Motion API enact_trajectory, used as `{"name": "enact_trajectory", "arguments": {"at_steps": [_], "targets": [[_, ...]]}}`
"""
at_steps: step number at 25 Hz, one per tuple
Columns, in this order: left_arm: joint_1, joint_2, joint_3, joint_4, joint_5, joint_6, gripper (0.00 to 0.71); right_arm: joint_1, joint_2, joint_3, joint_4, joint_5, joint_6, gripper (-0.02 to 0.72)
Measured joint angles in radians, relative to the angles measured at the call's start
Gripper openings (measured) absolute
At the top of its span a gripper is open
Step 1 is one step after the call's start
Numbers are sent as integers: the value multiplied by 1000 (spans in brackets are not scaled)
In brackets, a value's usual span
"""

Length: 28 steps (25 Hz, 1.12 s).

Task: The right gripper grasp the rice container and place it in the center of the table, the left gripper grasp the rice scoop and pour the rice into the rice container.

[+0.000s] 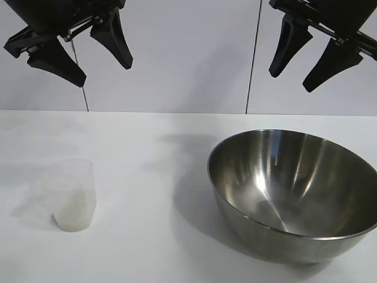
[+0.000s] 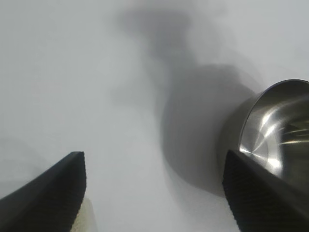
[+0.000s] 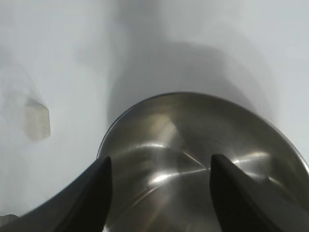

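The rice container (image 1: 294,191), a large shiny steel bowl, stands on the white table (image 1: 153,194) at the right and looks empty. It also shows in the right wrist view (image 3: 193,145) and the left wrist view (image 2: 277,130). The rice scoop (image 1: 73,197), a small frosted plastic cup with white rice in its lower part, stands at the left; it shows in the right wrist view (image 3: 37,120). My left gripper (image 1: 105,69) hangs open and empty high above the scoop's side. My right gripper (image 1: 290,81) hangs open and empty high above the bowl.
A pale wall with two dark vertical seams (image 1: 253,59) stands behind the table. Bare tabletop lies between the scoop and the bowl and in front of both.
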Motion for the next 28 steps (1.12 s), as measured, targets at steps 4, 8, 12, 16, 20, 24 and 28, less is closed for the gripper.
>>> {"name": "enact_trajectory", "arguments": {"at_steps": [4, 8, 12, 16, 20, 24, 28], "targets": [[0, 0, 0, 0, 0, 0, 567, 0, 0, 0, 0, 0, 0, 408], [0, 0, 0, 0, 0, 0, 567, 0, 0, 0, -6, 11, -4, 408], [0, 0, 0, 0, 0, 0, 567, 0, 0, 0, -78, 72, -19, 408], [0, 0, 0, 0, 0, 0, 567, 0, 0, 0, -152, 73, -3, 408], [0, 0, 0, 0, 0, 0, 567, 0, 0, 0, -227, 73, 30, 408], [0, 0, 0, 0, 0, 0, 567, 0, 0, 22, -258, 73, 42, 408], [0, 0, 0, 0, 0, 0, 567, 0, 0, 141, -278, 66, 42, 408]]}}
